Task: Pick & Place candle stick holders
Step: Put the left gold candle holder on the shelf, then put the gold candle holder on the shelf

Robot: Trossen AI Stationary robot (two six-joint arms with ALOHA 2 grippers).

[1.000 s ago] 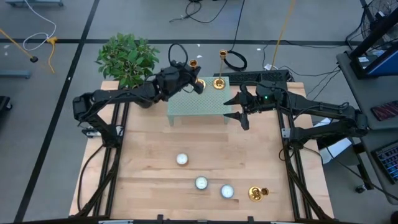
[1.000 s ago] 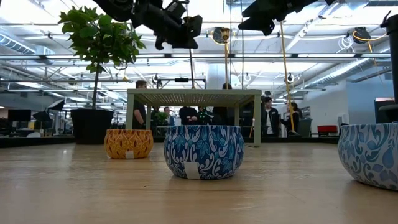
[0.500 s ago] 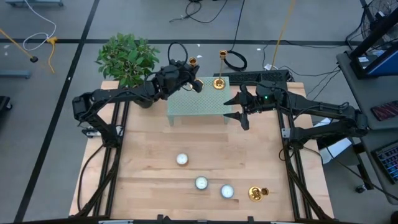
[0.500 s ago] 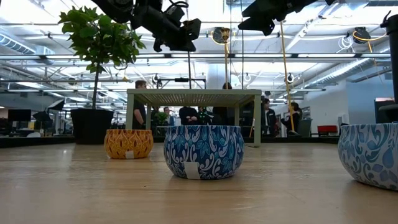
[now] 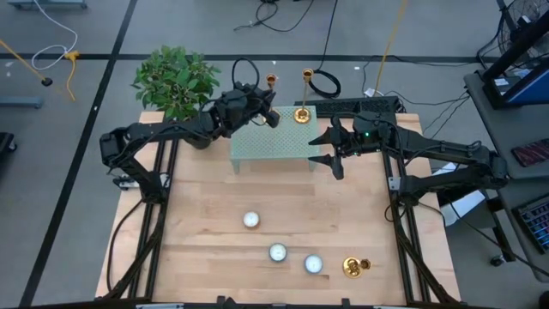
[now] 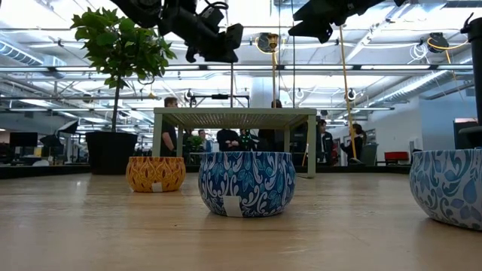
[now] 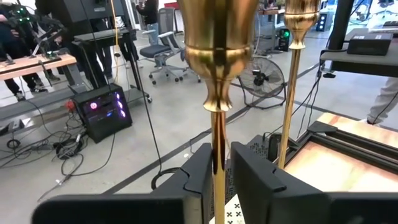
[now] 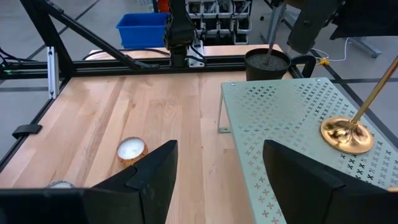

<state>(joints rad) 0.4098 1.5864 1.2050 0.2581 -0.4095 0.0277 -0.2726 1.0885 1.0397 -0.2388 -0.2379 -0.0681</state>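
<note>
Left pincer (image 7: 217, 169) seemingly releases a candlestick (image 7: 217, 93) over the stand (image 5: 273, 137).

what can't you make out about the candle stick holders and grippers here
- Base of the candle stick holder in the left gripper: left wrist view, cut off by the bottom edge; high view, the arm covers it.
- Fallen candle stick holder: high view, too small for detail.
- Tall candle stick holder: right wrist view, top cut off by the edge.
- Right gripper: open, holding nothing.

A robotics lab; exposed ceiling pipes (image 6: 376, 71), office chairs (image 7: 163, 59), a floor fan (image 7: 262, 83), floor cables (image 5: 292, 17) show it.
</note>
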